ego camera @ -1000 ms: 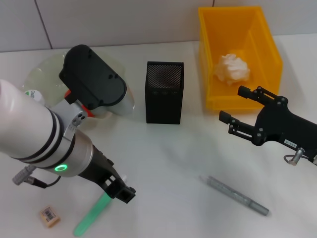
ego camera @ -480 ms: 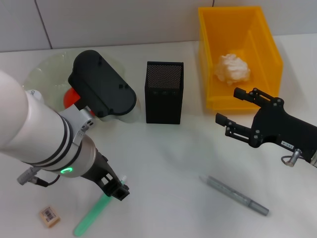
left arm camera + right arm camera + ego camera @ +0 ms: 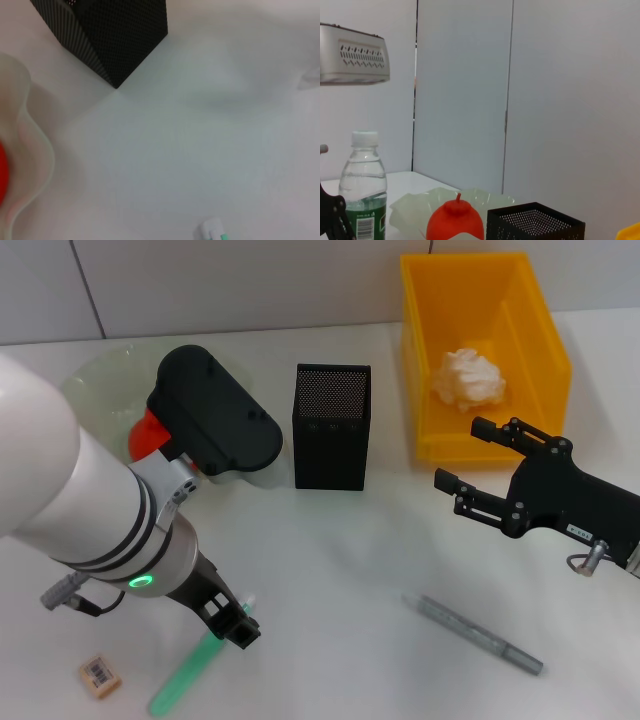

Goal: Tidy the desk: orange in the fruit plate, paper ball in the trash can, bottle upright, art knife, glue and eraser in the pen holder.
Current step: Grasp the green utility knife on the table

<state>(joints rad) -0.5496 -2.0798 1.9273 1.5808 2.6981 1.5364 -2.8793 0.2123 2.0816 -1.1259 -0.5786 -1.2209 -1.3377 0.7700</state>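
At upper right, the yellow-orange plastic trash can [image 3: 520, 300] holds the crumpled white paper ball [image 3: 468, 378]. At left, the red-orange orange [image 3: 148, 430] sits in the pale-green ruffled glass fruit plate [image 3: 95, 380]. The right gripper [image 3: 462, 460] is spread open; the left gripper's [image 3: 238, 625] fingers are visible near the green object.

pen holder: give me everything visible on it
The pen holder is a square cup of black metal mesh, taller than wide, with a solid band low on its front face. It stands upright on the white table, between the fruit plate and the trash can, touching neither. Nothing shows above its rim; the upper part of its inside walls can be seen.
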